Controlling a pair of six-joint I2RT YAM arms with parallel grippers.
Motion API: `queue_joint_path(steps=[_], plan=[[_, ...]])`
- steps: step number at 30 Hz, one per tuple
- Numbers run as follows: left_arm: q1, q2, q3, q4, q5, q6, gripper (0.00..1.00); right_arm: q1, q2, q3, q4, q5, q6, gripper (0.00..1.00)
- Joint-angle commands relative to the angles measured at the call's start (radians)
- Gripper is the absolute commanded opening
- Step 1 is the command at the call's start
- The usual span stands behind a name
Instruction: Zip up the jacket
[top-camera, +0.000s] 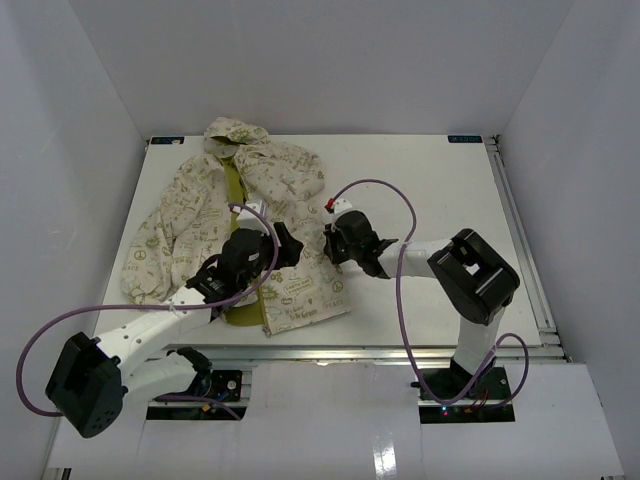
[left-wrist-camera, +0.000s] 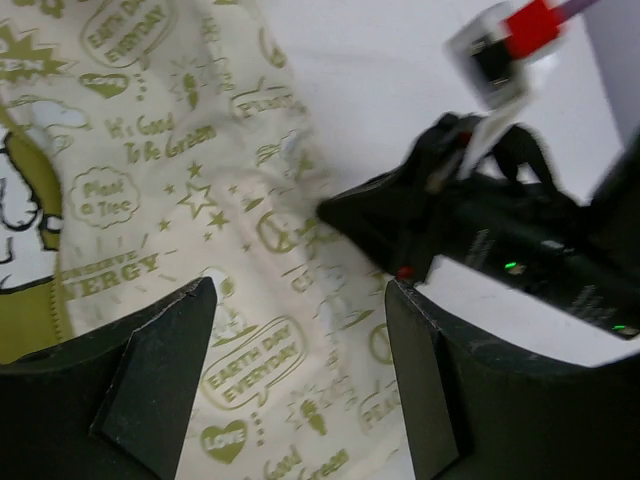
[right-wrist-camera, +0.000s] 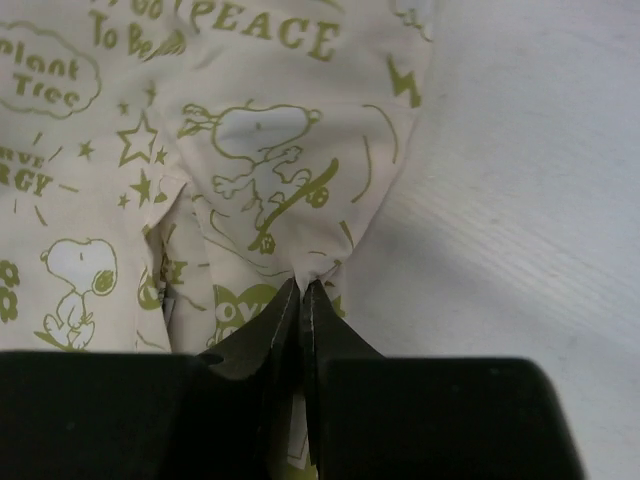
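Note:
The jacket (top-camera: 200, 215), cream with olive-green prints, lies spread on the left half of the table, hood at the back, its olive lining (top-camera: 234, 190) showing down the open front. My left gripper (top-camera: 287, 243) hovers over the jacket's right front panel (left-wrist-camera: 250, 250), jaws wide open and empty. My right gripper (top-camera: 329, 243) is at the panel's right edge. In the right wrist view it (right-wrist-camera: 302, 290) is shut on a pinch of the cream fabric (right-wrist-camera: 290, 180). In the left wrist view the right gripper (left-wrist-camera: 350, 215) shows as a dark body at the fabric's edge.
The white table (top-camera: 430, 200) is walled by white panels on three sides. A purple cable (top-camera: 390, 190) loops above the right arm, another (top-camera: 40, 340) beside the left arm's base. A metal rail (top-camera: 520, 230) runs along the table's right edge.

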Motion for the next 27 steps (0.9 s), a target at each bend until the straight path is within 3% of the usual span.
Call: queue_joint_path(steps=[1,9,11,13,14,16,20,23,27], plan=[[-0.009,0.02,-0.019,0.009,-0.12,0.055,0.8,-0.113,-0.123,-0.084,0.084,0.076,0.072,0.08],[-0.023,-0.001,-0.028,0.009,-0.135,0.067,0.81,-0.26,-0.246,-0.213,0.012,0.165,0.132,0.12],[-0.025,-0.006,-0.026,0.006,-0.142,0.072,0.81,-0.26,-0.261,-0.21,-0.045,0.184,0.127,0.21],[-0.027,-0.013,-0.027,0.001,-0.161,0.075,0.81,-0.252,-0.292,-0.18,-0.115,0.218,0.111,0.49],[-0.028,-0.021,-0.028,0.002,-0.168,0.074,0.81,-0.242,-0.314,-0.158,-0.145,0.246,0.1,0.58],[-0.03,-0.036,-0.036,0.006,-0.172,0.074,0.81,-0.214,-0.358,-0.116,-0.247,0.329,0.083,0.65],[-0.031,-0.066,-0.053,0.032,-0.168,0.082,0.81,-0.137,-0.474,-0.063,-0.416,0.39,0.028,0.67],[-0.032,-0.094,-0.066,0.044,-0.157,0.082,0.81,-0.076,-0.54,-0.12,-0.426,0.199,-0.011,0.62],[-0.033,-0.137,-0.089,0.067,-0.14,0.073,0.81,0.065,-0.578,-0.216,-0.387,0.083,-0.017,0.58]])
